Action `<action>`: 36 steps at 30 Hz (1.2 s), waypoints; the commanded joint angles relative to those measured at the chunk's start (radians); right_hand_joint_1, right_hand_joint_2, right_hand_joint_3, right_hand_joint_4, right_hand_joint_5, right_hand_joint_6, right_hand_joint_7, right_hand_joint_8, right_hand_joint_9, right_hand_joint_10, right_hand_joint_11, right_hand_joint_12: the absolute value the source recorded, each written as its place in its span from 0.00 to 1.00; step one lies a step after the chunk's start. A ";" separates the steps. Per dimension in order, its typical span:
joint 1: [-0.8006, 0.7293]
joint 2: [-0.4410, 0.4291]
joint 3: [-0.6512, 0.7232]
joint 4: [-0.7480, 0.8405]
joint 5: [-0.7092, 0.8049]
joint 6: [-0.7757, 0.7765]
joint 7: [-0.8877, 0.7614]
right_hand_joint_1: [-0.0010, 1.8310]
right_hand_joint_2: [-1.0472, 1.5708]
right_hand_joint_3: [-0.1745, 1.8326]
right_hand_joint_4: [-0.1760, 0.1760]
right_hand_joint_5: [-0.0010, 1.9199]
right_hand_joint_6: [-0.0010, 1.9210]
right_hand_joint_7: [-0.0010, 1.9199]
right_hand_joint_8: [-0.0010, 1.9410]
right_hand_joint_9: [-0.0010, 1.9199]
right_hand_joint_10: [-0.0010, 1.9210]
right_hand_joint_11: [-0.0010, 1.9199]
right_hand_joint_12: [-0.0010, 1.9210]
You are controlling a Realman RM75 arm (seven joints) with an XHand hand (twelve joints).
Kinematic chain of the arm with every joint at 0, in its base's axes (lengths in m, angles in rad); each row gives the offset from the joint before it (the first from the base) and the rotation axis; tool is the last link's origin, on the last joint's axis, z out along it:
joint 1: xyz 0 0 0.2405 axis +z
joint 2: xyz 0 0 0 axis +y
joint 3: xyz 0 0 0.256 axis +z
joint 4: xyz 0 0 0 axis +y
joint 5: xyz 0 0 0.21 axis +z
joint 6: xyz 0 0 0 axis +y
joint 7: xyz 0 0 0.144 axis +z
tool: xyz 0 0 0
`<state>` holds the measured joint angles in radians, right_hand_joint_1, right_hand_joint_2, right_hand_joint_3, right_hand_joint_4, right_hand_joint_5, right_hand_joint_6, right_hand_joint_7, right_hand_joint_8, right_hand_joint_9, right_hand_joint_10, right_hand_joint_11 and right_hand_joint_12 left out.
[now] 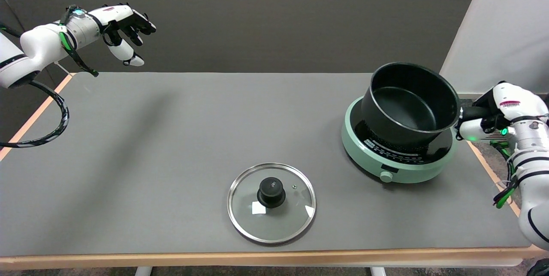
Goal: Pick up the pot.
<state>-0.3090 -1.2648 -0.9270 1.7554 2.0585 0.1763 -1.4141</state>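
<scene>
grey table, empty black pot tilted over green cooker, right hand fingers grasping its handle

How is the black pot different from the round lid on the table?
The pot is black and deep, while the lid is flat clear glass with a silver rim. The pot is tilted above the green cooker, held by the right hand; the lid lies flat on the table, touched by nothing. Both are round.
</scene>
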 commanded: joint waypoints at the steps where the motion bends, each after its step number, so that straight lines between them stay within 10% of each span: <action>1: 0.060 0.108 -0.029 -0.025 0.063 -0.018 0.036 0.61 0.71 0.83 0.19 0.83 0.83 0.83 0.82 0.83 0.83 0.83 0.83; 15: 0.254 0.315 -0.227 -0.163 0.201 -0.045 0.036 0.62 0.71 0.84 0.19 0.84 0.84 0.84 0.83 0.84 0.84 0.84 0.84; 36: 0.613 0.342 -0.565 -0.373 0.207 -0.204 0.036 0.63 0.72 0.83 0.18 0.85 0.85 0.85 0.84 0.85 0.85 0.85 0.85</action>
<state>0.0538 -0.9700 -1.2456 1.5338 2.2388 0.0704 -1.3800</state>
